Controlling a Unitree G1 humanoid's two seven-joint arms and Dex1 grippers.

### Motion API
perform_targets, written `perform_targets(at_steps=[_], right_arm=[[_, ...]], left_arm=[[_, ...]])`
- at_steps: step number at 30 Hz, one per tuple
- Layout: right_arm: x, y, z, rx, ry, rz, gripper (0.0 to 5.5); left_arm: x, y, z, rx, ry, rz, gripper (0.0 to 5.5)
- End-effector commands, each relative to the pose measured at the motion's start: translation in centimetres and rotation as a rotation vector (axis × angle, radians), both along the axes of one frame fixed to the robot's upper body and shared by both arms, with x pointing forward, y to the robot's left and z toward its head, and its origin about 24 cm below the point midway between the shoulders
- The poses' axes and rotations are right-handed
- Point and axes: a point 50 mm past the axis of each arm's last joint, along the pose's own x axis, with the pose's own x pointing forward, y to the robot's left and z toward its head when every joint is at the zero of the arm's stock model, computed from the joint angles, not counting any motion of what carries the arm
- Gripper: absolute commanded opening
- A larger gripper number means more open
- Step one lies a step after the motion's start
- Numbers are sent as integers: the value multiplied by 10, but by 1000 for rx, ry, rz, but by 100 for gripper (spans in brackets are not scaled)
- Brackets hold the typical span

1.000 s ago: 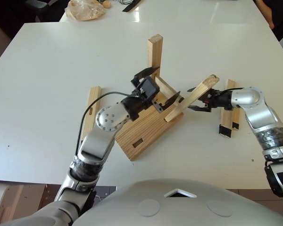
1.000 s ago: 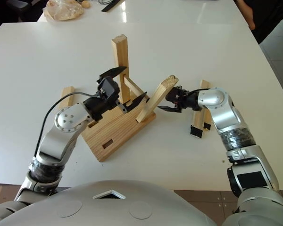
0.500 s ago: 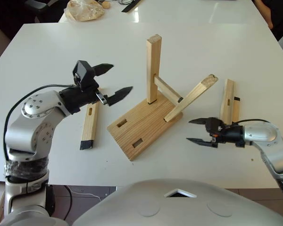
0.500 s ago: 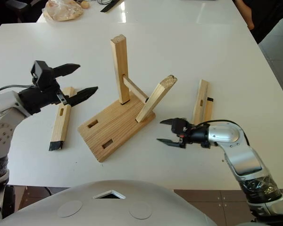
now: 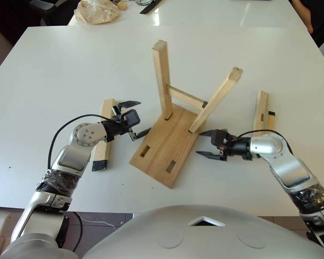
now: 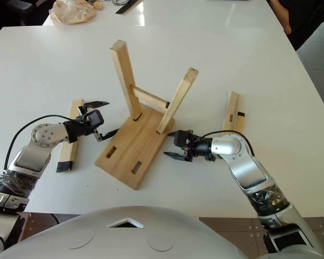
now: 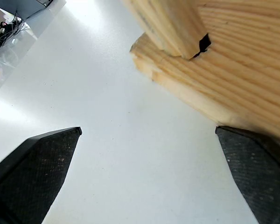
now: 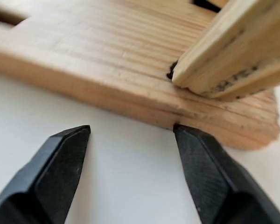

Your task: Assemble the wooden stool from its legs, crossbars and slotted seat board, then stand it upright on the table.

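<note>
- The seat board [image 5: 161, 144] lies flat on the counter [image 5: 43, 81], two legs [image 5: 162, 81] slotted in.
- Both spread, the left end effector [image 5: 143, 116] and right end effector [image 5: 199, 144] flank its side edges.
- Right wrist view: one fingertip [image 8: 198, 151] sits right at the board's edge.

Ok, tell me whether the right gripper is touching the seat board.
Cannot tell. In the right wrist view one fingertip of the right gripper sits at the seat board edge; no gap shows, yet contact isn't plain.

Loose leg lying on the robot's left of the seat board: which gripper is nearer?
Left. The left gripper is open between that loose leg and the seat board; the right gripper is open at the board's opposite edge.
</note>
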Motion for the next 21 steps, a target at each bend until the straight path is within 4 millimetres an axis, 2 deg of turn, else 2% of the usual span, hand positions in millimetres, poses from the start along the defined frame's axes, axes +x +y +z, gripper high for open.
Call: perform_targets(at_steps=[1, 9, 13, 16, 21], right_arm=[[20, -1, 5, 0, -50, -86, 331], [46, 7, 8, -23, -111, -94, 331], [49, 5, 12, -25, -117, -87, 331], [48, -5, 22, 5, -117, -143, 331], [31, -30, 46, 30, -167, -234, 331]], left_arm=[[-14, -17, -18, 20, 71, -53, 535], [-10, -37, -21, -34, 35, 21, 535], [-7, -42, -19, -39, 5, 24, 535], [-10, -43, -15, -77, -7, 52, 535], [-13, -35, -10, -97, -27, 124, 535]])
